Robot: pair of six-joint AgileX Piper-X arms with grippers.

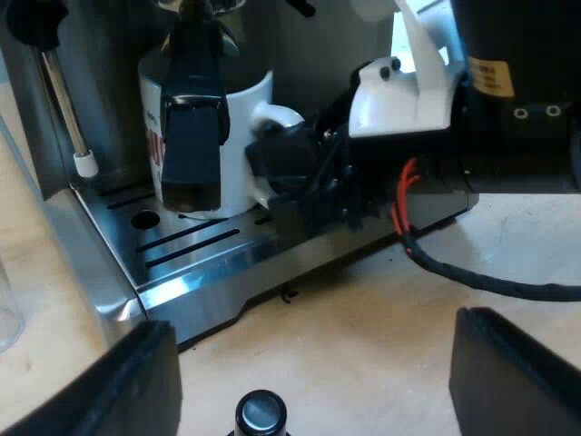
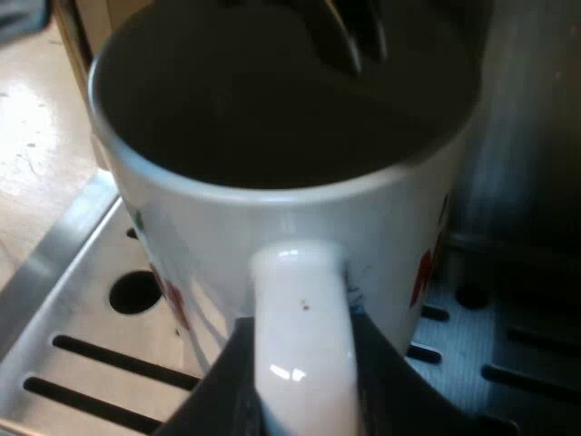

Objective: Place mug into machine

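— What's nearest to us?

— The left gripper (image 1: 313,386), low over the wooden table (image 1: 381,309). Its two black fingers are spread wide apart and grip nothing. Just below them stands a round black knob (image 1: 261,413) with a shiny cap. I can't tell what it belongs to.

— And past the table?

— The espresso machine (image 1: 104,82), with its steel drip tray (image 1: 195,272) at the front edge. The holder's dark handle (image 1: 191,145) juts out over the tray and hides part of the mug (image 1: 243,136) behind it. A thin steam wand (image 1: 62,100) with a white tip hangs down to the left of the mug.

— So the mug is in the machine?

— Yes. It stands upright on the slotted tray, white with some red print on its side.

— Where's the other arm?

— The right gripper (image 1: 272,163) has reached in to the mug's handle (image 2: 300,336).

— Can you see its grip from close up?

— From its own wrist I can. Its black fingers (image 2: 218,391) are pressed against either side of the white handle loop, pinching it. Beyond them is the mug's dark inside, and the tray's slots and a round hole show beside the base. A dark spout (image 2: 349,36) hangs just over the rim.
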